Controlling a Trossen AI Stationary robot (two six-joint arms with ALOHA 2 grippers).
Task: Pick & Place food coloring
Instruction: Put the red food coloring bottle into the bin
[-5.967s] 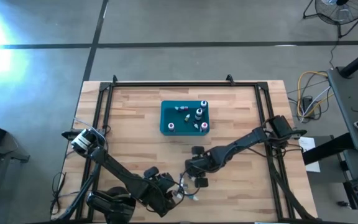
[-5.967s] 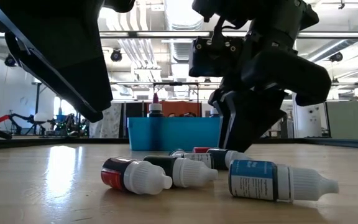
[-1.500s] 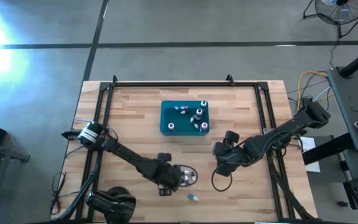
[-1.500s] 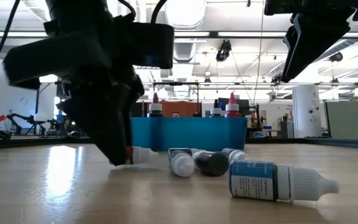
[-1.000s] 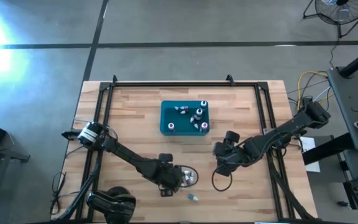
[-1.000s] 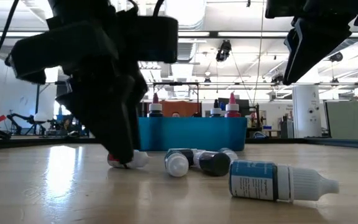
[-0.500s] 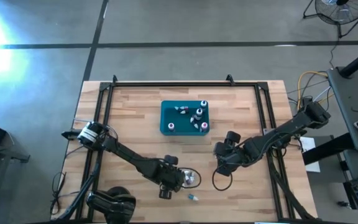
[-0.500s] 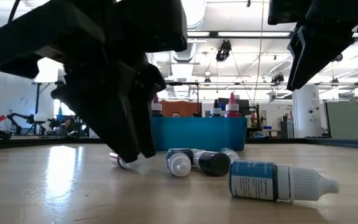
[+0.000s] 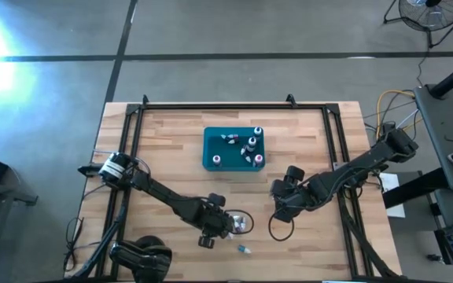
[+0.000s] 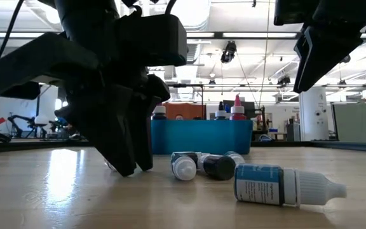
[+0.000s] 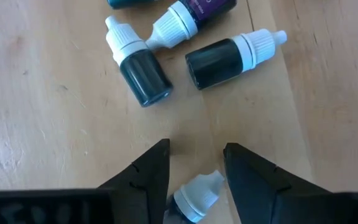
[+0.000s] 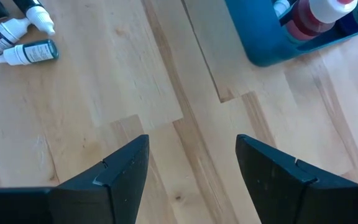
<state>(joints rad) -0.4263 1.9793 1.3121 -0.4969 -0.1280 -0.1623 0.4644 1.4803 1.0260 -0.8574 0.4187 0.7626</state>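
Several food coloring bottles (image 11: pixel 143 71) lie on their sides on the wooden table, near the front middle (image 9: pixel 244 222). My left gripper (image 11: pixel 196 165) stands over one small bottle with a white cap (image 11: pixel 199 194), fingers down at the table (image 10: pixel 132 168). One more bottle (image 9: pixel 244 249) lies alone nearer the front edge. The teal bin (image 9: pixel 215 145) holds several upright bottles. My right gripper (image 9: pixel 278 206) hovers open to the right of the bin, with nothing between its fingers (image 12: pixel 191 162). My left gripper has the white-capped bottle between its two fingers, which come steeply from above. Only the cap and shoulder (image 11: pixel 188 202) show; the body is hidden under the gripper. The bottle lies on the table, its cap pointing out past the fingertips toward the other bottles.
A larger blue-labelled bottle (image 10: pixel 284 184) lies close to the low camera. Two dark bottles (image 10: pixel 202 165) lie just right of my left gripper's fingers. A black frame (image 9: pixel 219 104) borders the table. Bare wood lies to the left and right of the bin.
My left gripper has rolled about its own axis and settled over the white-capped bottle at the table. That bottle lay in plain sight beside the fingers a second ago and is now hidden behind them in the low view. My right arm has risen and moved to the right.
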